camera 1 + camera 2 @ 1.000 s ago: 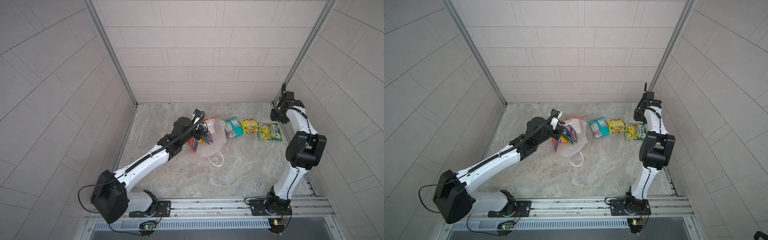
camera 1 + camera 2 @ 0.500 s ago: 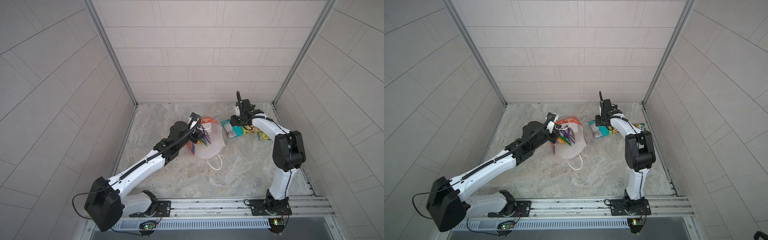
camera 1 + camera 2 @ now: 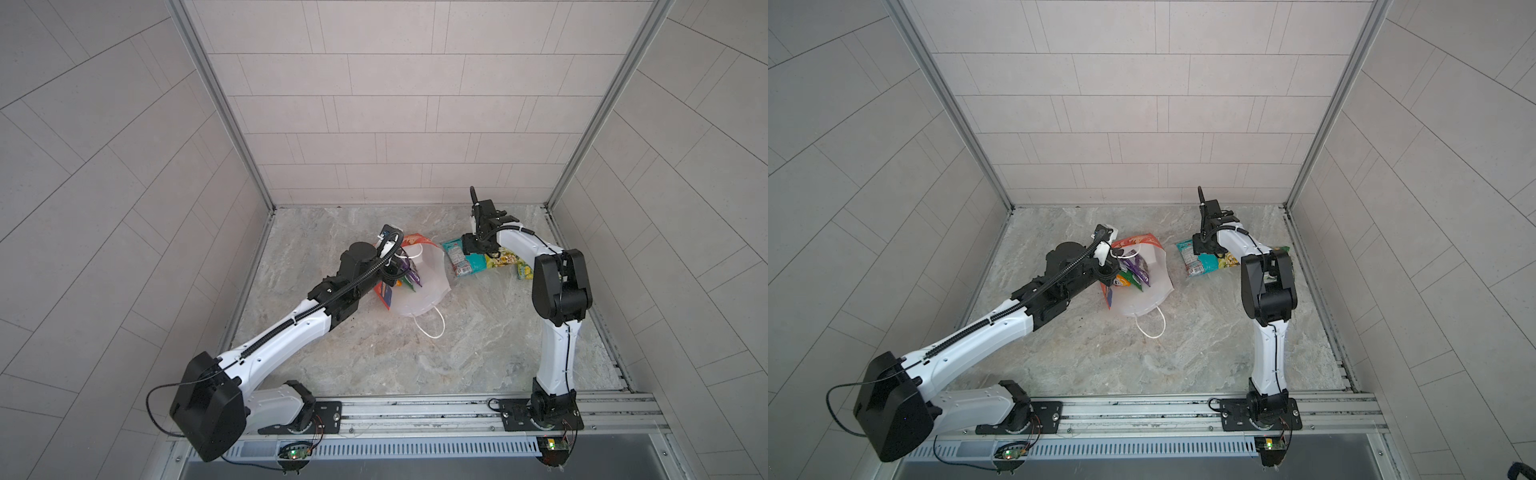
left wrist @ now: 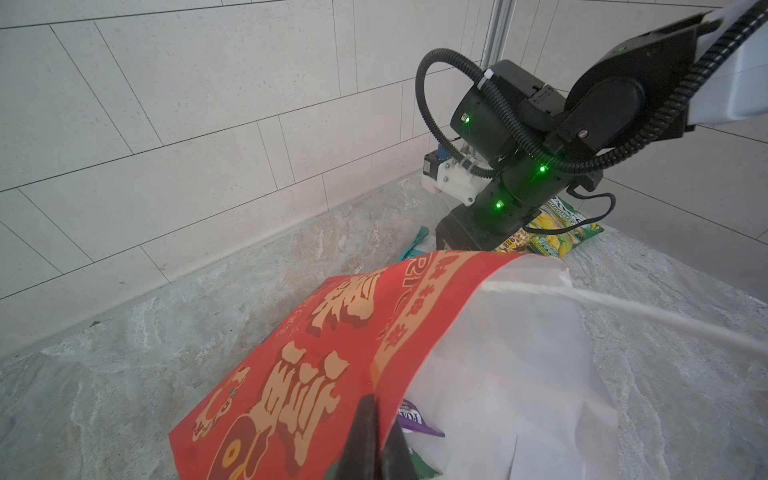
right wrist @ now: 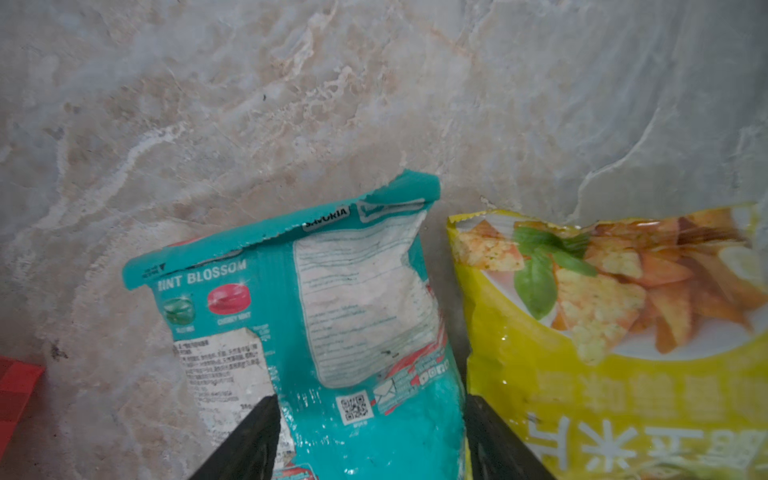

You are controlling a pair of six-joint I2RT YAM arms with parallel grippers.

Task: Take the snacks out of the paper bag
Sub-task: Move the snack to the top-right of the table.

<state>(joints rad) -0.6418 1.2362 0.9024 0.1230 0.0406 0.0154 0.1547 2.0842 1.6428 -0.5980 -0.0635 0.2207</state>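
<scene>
Now the left gripper [image 4: 376, 419] is closed on the rim of the paper bag [image 4: 291, 374], which lies on the desk [image 3: 374, 353]. The right gripper [image 5: 370, 401] is open above the teal packet [image 5: 361, 291], already out. Next it should reach inside for the purple packet [image 3: 1137, 267].

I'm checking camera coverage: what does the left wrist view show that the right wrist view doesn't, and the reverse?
Left wrist only: the white inside of the paper bag with a purple packet in it, the left gripper shut on the bag's rim, and a green-yellow packet beyond. Right wrist only: the right gripper open over the teal packet, and that packet's printed face. Both: the marble table, the teal packet, the yellow packet and some red of the bag.
</scene>
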